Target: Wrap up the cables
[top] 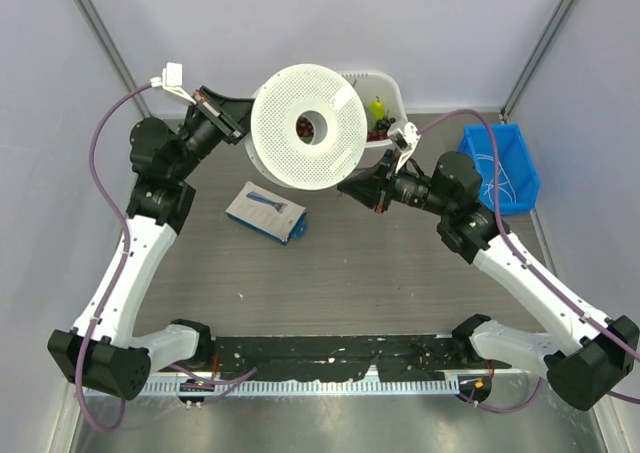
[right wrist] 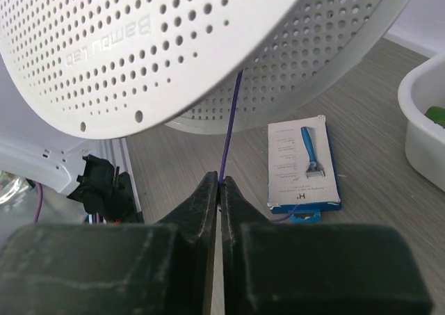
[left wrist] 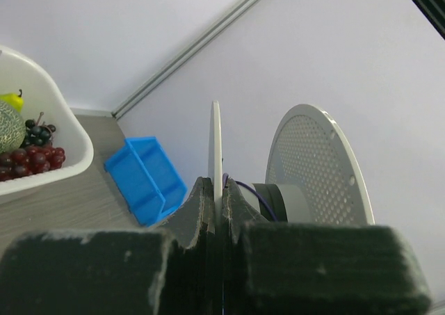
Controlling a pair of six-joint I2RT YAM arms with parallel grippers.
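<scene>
A round white perforated spool point(top: 305, 128) is held up above the table. My left gripper point(top: 243, 113) is shut on the edge of one flange point(left wrist: 215, 141), seen edge-on in the left wrist view; the other flange point(left wrist: 320, 169) stands to its right. A thin purple cable point(right wrist: 233, 120) runs from the spool's hub down to my right gripper point(right wrist: 220, 183), which is shut on it just below the spool point(right wrist: 174, 44). The right gripper point(top: 345, 186) sits at the spool's lower right. Thin pale cables point(top: 497, 173) lie in the blue bin point(top: 528, 173).
A boxed blue razor point(top: 266, 211) lies on the table under the spool and also shows in the right wrist view point(right wrist: 302, 165). A white basket point(top: 385, 103) with grapes point(left wrist: 28, 158) and other fruit stands behind the spool. The blue bin sits at the far right.
</scene>
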